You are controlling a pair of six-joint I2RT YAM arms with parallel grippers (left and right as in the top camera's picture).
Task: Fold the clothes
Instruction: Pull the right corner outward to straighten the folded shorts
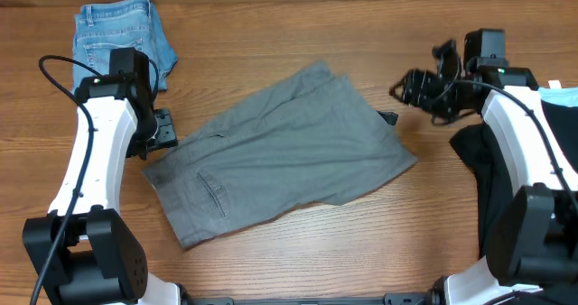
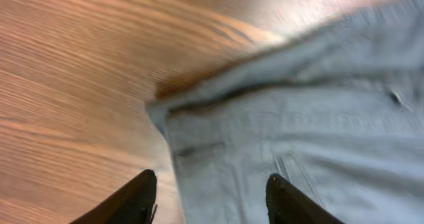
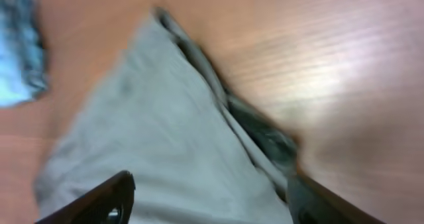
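Observation:
The grey shorts (image 1: 280, 156) lie flat and slanted across the middle of the table, waistband end at the lower left. My left gripper (image 1: 165, 130) is open and empty at their left waistband corner. In the left wrist view the fingers (image 2: 212, 199) straddle the edge of the grey cloth (image 2: 298, 131). My right gripper (image 1: 394, 108) is open and empty just above the shorts' right edge. In the right wrist view its fingers (image 3: 209, 201) hover over the grey fabric (image 3: 152, 138). Folded blue denim shorts (image 1: 122, 30) lie at the back left.
A black garment (image 1: 479, 165) and a light-blue one (image 1: 562, 97) lie at the right edge, partly under the right arm. The denim also shows in the right wrist view (image 3: 20, 52). Bare wooden tabletop (image 1: 271, 43) surrounds the shorts.

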